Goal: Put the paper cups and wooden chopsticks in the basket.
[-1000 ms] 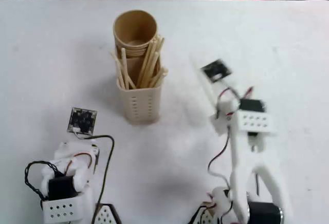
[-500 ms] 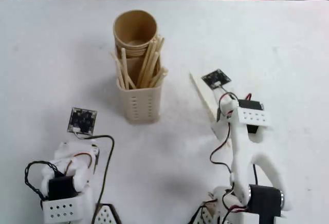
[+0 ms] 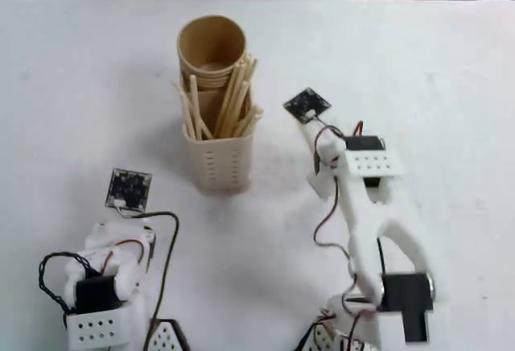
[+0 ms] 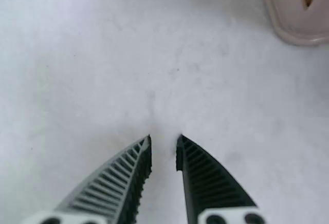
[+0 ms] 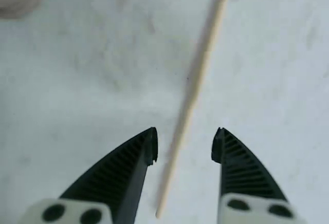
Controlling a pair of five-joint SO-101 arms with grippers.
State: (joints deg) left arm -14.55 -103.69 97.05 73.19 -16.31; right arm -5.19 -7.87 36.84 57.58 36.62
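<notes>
— What has the right arm (image 3: pixel 366 166) just done?

— It has swung across the tabletop (image 3: pixel 418 61) toward 10 o'clock, so its wrist now sits closer to the basket (image 3: pixel 217 162) than it did half a second ago. A second ago it was farther out, toward 3 o'clock.

— And the right pincer (image 5: pixel 185 131)?

— It is spread wide with nothing in it. The loose chopstick (image 5: pixel 200 75) lies flat on the tabletop and runs straight into the gap between the two jaws, touching neither of them.

— So what does that mean for the job?

— The shift seems to have lined the pincer up over the stick. The grasp looks like the step at hand, and the jaws have not closed yet.

— Where does everything else stand?

— The basket is at about 11 o'clock from the middle of the tabletop, and the loose stick lies on its 3 o'clock side. The paper cups (image 3: pixel 211 45) are stacked in the basket, with a bundle of chopsticks (image 3: pixel 233 105) leaning beside them. None of it has shifted.

— The left arm (image 3: pixel 100 295)?

— It is parked at 7 o'clock, just as before. The left pincer (image 4: pixel 164 141) shows a narrow gap with nothing in it, over bare tabletop.
</notes>
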